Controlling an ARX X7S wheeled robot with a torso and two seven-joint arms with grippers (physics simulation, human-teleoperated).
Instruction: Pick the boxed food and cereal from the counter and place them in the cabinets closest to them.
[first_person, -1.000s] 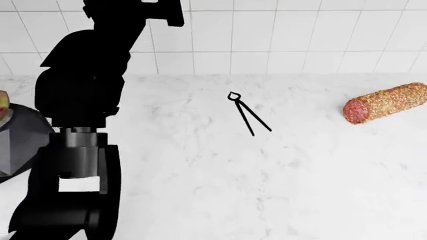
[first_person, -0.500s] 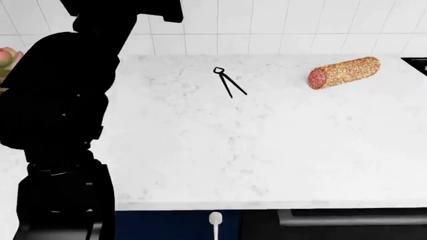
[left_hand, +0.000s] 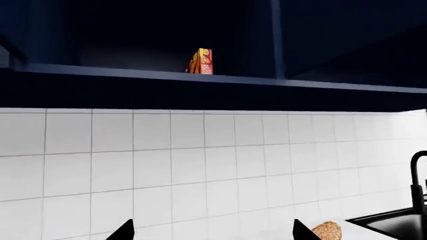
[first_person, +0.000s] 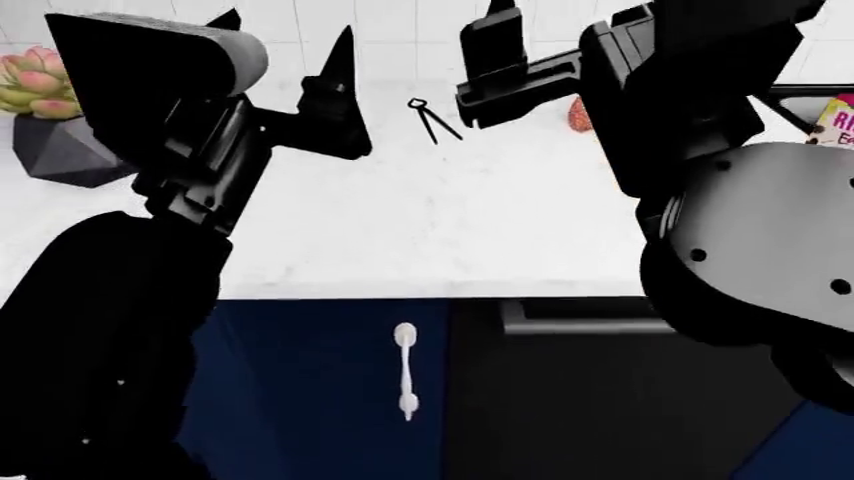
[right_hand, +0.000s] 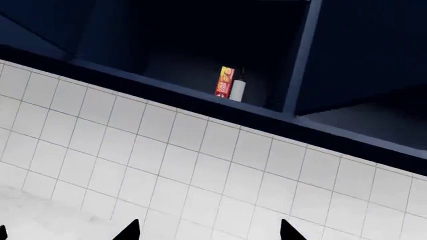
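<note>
Cereal at the worktop's far right edge, mostly cut off, pink top reading "RI". Boxed food upright in open upper cabinet, print unreadable. Both arms raised, left fingers and right fingers spread, empty.

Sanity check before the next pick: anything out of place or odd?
Nothing spilled or damaged. The boxed food stands upright in the open cabinet; the cereal is on the counter, half hidden. Both grippers are empty.
</note>
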